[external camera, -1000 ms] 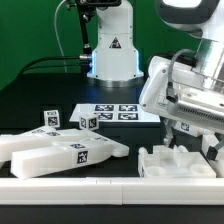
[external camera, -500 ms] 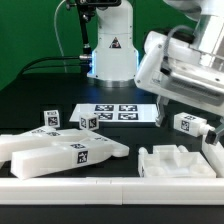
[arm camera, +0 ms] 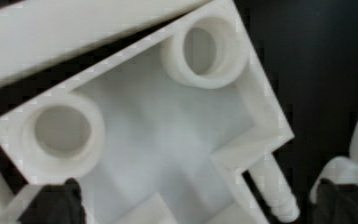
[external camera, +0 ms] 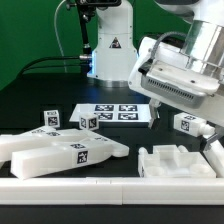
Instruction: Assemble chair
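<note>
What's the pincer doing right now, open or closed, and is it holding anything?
Pincer: open, holding nothing, raised above a white chair part with two round holes.

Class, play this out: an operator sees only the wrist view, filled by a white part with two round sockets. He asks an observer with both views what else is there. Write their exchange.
Observer: Long legs lie at the exterior view's left.
Operator: Any small parts?
Observer: One tagged block stands left of the marker board and a second block at its front-left edge in that view.
Operator: And on the right?
Observer: A third block lies there, behind a slotted panel.
</note>
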You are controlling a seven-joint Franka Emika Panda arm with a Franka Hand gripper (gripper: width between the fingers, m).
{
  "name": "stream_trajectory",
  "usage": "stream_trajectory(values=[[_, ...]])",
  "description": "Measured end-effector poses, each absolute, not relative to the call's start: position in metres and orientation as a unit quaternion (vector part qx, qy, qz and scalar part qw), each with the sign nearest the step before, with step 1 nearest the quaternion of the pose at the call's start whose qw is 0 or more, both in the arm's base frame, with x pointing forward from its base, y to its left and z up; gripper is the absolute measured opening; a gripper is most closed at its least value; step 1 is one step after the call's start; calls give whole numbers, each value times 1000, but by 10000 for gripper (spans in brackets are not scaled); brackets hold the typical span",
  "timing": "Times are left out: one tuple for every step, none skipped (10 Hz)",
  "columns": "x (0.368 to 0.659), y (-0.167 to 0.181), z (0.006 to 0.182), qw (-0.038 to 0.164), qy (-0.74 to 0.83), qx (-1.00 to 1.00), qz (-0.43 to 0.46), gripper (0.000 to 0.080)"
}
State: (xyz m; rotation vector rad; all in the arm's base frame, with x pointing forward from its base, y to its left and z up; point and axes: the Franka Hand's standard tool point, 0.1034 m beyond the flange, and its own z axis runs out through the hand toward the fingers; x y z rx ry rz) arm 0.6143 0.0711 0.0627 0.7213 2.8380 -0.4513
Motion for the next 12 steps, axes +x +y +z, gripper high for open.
stream_trajectory(values=[[609, 68, 70, 96, 934, 305, -157, 649], [599, 70, 77, 106, 906, 377, -160, 649], [586, 74, 79, 111, 884, 424, -163, 649], [578, 77, 81, 117, 857, 474, -165, 649], [580, 79, 85, 121, 841, 503, -159, 649], [587, 75, 88, 126, 834, 516, -151, 649], [585, 76, 86, 130, 808, 556, -145, 649], [584, 77, 85, 130, 801, 567, -144, 649], [583, 78, 85, 133, 775, 603, -137, 649], [582, 79, 85, 135, 750, 635, -131, 649], [571, 81, 82, 124, 700, 691, -135, 649], [559, 86, 80, 113, 646, 743, -132, 649]])
